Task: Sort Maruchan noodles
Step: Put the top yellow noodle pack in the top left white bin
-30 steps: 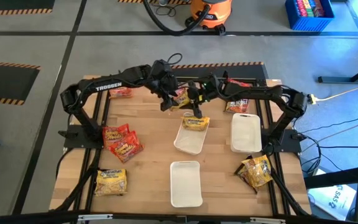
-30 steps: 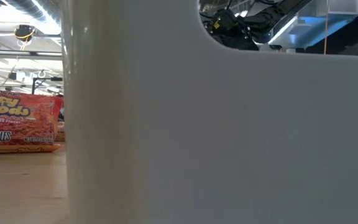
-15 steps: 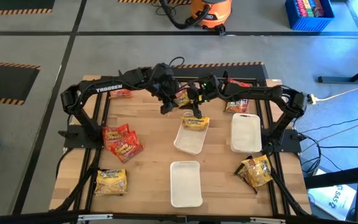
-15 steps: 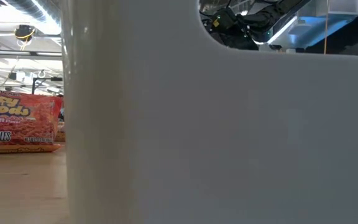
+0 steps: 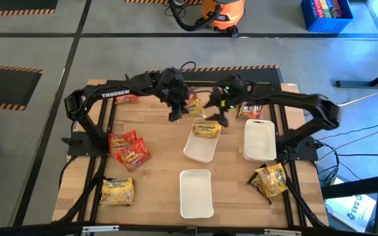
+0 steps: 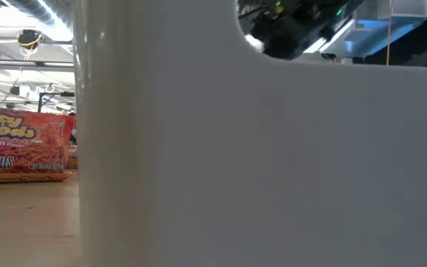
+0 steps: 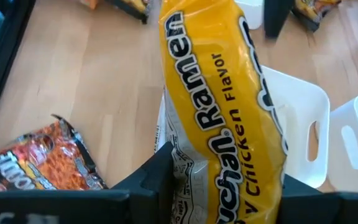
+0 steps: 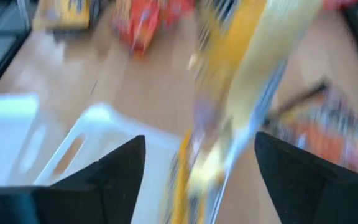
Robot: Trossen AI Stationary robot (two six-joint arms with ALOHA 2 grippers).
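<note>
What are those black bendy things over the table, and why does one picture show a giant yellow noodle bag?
They are two robot arms sorting ramen packets on a wooden table. One camera looks down from above, one sits at table height behind a white tray, and one rides on each wrist. The left gripper pinches a yellow chicken ramen packet, huge because that wrist camera is so close. The right gripper is open above another yellow packet lying in a tray. Red packets wait nearby.

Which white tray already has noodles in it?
The tilted middle tray: a yellow packet lies on its far end. The right tray and near tray hold nothing.
</note>
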